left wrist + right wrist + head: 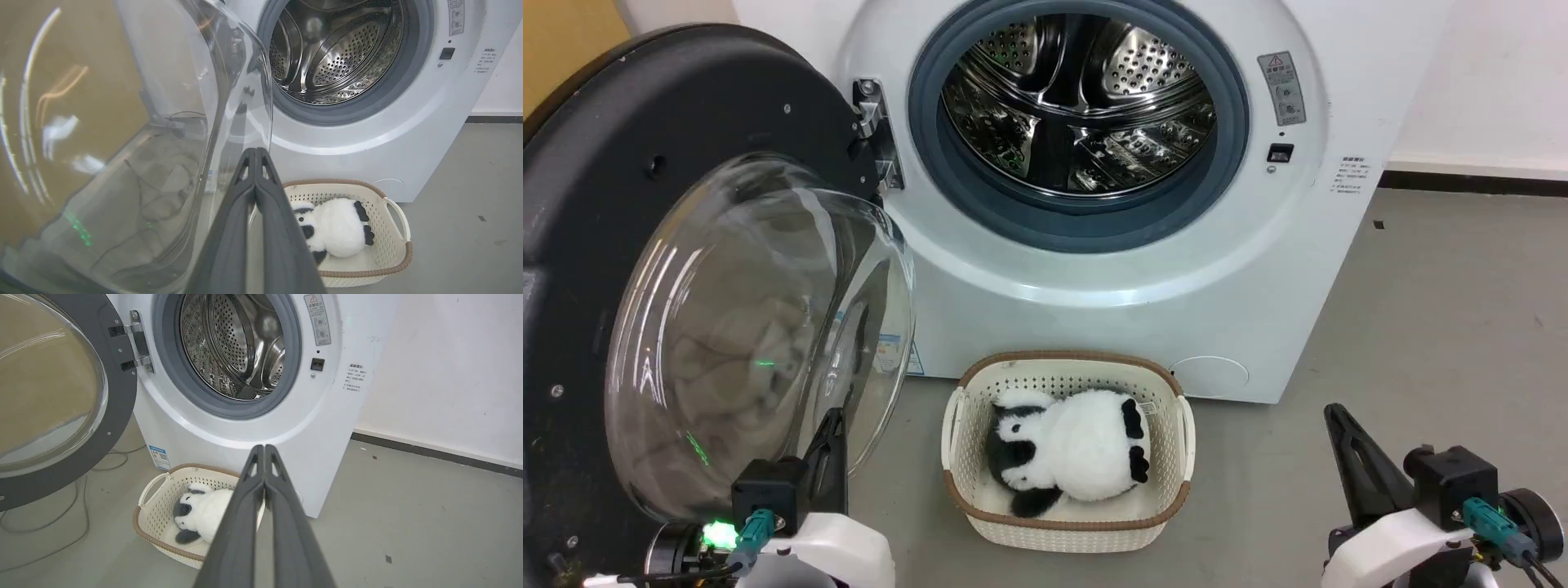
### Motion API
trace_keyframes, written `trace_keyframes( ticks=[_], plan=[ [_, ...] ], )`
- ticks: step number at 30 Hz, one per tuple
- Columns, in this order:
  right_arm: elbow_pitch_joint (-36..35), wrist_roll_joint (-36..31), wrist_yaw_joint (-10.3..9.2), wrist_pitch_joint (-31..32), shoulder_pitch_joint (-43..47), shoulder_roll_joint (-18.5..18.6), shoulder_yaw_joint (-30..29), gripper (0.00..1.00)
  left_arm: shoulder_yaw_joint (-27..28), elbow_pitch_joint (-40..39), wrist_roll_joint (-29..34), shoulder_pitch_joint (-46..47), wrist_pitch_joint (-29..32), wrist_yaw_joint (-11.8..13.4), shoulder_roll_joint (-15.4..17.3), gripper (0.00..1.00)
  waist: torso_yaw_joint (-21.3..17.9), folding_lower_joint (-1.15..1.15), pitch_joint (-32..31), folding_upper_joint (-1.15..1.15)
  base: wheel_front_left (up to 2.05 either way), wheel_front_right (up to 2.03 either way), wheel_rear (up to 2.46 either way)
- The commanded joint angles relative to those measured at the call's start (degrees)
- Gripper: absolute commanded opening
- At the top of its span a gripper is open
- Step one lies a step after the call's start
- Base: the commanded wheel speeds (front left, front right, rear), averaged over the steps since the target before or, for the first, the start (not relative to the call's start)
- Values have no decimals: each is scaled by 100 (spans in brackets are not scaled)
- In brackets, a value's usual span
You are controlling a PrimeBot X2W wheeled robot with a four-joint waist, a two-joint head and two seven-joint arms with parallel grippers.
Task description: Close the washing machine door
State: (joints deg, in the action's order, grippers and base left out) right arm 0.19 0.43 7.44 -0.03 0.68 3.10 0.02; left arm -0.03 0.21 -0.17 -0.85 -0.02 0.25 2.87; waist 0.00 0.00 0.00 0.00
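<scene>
Head view: washing machine door (pixel 596 204) wide open at frame left, the whole swing seemingly left to do. Left wrist view: left end effector (pixel 255 152), narrow and empty, just beside it. Right wrist view: right end effector (pixel 264 447) likewise, bottom centre.

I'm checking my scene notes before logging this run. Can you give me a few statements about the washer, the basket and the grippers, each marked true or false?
1. The washing machine door is latched shut. False: it stands wide open.
2. The panda toy lies in the basket. True.
3. The basket stands on the floor in front of the washer. True.
4. The right gripper is open. False: its fingers are pressed together.
5. The left gripper is shut, holding nothing. True.
</scene>
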Motion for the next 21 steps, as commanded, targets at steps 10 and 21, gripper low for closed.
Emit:
trace_keyframes(
  ticks=[10,21],
  plan=[
    [-19,-43,5,3,-68,-23,-2,0,3,-21,17,85,2,-25,0,0,0,0,0,0,0,0,0],
    [-19,-43,5,3,-68,-23,-2,0,3,-21,17,85,2,-25,0,0,0,0,0,0,0,0,0]
  ],
)
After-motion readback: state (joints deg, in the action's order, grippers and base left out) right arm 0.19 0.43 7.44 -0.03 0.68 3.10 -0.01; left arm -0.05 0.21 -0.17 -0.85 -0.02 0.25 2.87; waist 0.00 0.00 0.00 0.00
